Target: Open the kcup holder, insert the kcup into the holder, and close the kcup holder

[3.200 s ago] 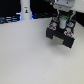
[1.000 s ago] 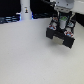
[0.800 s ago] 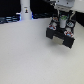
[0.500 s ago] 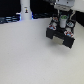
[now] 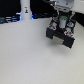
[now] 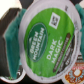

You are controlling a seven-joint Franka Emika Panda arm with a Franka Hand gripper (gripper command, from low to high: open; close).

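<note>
The exterior view looks down at an angle from a raised spot across the white desk [image 5: 25,55], taking in the kcup holder [image 5: 61,34] toward the far right. The wrist view sits very close, its frame nearly filled by the kcup [image 6: 44,40]. Both views share that holder area.

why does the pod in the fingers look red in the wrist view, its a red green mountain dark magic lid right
Not quite: the kcup lid is green, not red, as the wrist view shows. The rest holds: it reads Green Mountain and Dark Magic, and it fills that view close to the camera. In the exterior view the gripper sits over the kcup holder.
</note>
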